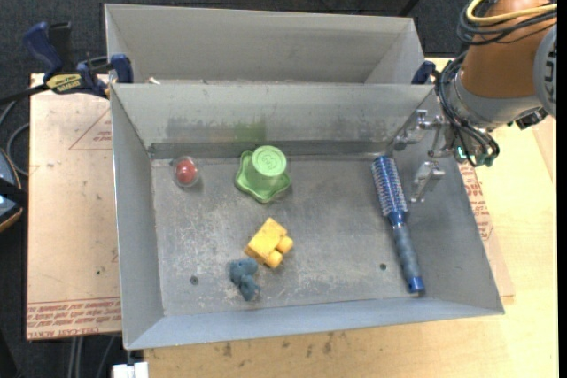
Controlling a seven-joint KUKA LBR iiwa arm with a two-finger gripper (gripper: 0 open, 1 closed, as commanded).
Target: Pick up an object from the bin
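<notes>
- Brush (396, 221), blue, lies lengthwise by right wall of bin (133, 190), bristle head toward back; nearest thing to my tool (423, 157).
- Tool spread wide, empty, just right of bristle head.
- Handle smooth, slim, round: prob easier grab than the ribbed bristles.
- Green cup (263, 171), yellow block (269, 243) well apart, left.

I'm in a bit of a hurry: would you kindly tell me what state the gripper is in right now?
Gripper: open, holding nothing. It hangs at the right side of the bin, beside the blue brush.
</notes>
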